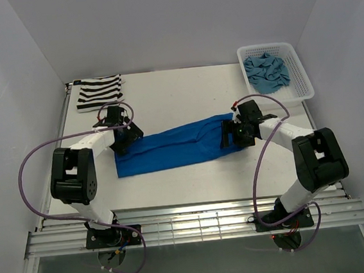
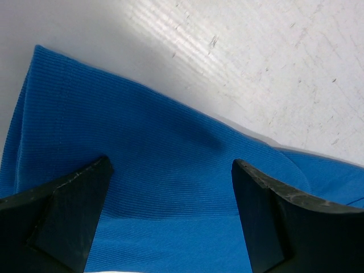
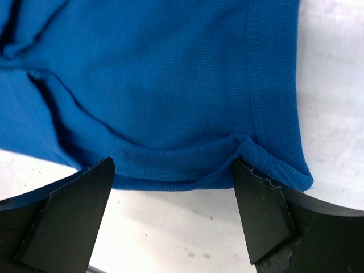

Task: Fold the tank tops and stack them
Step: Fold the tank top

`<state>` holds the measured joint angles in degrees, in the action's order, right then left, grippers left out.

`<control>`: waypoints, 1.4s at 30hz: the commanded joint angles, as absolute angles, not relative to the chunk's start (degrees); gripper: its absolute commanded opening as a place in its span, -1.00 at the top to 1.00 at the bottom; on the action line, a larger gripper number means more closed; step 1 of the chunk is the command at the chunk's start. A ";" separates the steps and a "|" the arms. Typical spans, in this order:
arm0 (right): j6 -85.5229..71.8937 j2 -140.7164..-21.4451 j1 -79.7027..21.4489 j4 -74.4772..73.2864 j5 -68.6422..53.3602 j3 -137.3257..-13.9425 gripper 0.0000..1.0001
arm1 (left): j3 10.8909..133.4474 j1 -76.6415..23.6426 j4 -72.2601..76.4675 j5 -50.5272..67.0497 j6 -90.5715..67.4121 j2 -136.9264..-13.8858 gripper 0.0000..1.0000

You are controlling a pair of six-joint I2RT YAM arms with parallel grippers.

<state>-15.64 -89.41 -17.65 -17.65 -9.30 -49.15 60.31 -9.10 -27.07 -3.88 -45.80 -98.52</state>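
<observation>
The bright royal blue ribbed-cloth tank top [image 1: 177, 148] lies nearest the arm bases. It is stretched as a long band across the middle of the white surface [image 1: 184, 94], one end toward each arm. The left gripper [image 1: 123, 137] hangs over the left end, spread wide; its wrist view shows cloth between the black fingers [image 2: 68, 210], not pinched. The right gripper [image 1: 233, 133] is likewise spread over the right end, where the stitched hem [image 3: 273, 85] ends in a small puckered corner just beside one finger [image 3: 261, 210].

The step in hand looks like taking both ends for a fold. To do it well, each gripper should drop straight down and close on every layer at the edge. The right one should catch the hem corner rather than a loose top layer. Both should then lift evenly so the band does not twist.

Farther off, the black-and-white striped tank top [image 1: 99, 91] lies folded at the far left corner, the likely stacking spot. At the far right, the muted teal-blue tank top [image 1: 266, 71] sits crumpled in the white plastic lattice basket [image 1: 303, 79].
</observation>
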 commanded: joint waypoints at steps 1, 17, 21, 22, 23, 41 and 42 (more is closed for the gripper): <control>-14.15 -93.50 -17.58 -14.68 -8.61 -52.81 -0.80 | 56.35 -8.79 -31.20 -4.40 -48.25 -93.44 -0.96; -12.04 -121.63 -22.40 -15.47 -16.34 -83.04 -0.80 | 29.99 -31.01 -40.16 3.16 -89.58 -70.05 -0.96; -15.37 -127.87 -24.78 -13.19 -17.23 -91.38 -0.80 | 30.67 -43.03 -42.79 0.98 -101.73 -69.26 -0.96; -16.25 -129.71 -25.48 -12.66 -17.49 -92.54 -0.80 | 31.63 -44.37 -43.93 0.88 -103.17 -69.52 -0.96; -17.83 -130.42 -25.84 -11.96 -17.14 -93.42 -0.80 | 33.73 -47.08 -46.21 0.88 -104.58 -69.87 -0.96; -13.36 -122.27 -29.62 -26.36 -8.45 -110.39 -0.80 | 54.92 -55.02 -59.30 -20.47 -96.00 -66.97 -0.96; -12.92 -119.91 -29.88 -27.50 -7.57 -109.09 -0.80 | 55.37 -55.02 -59.94 -22.48 -94.24 -66.80 -0.96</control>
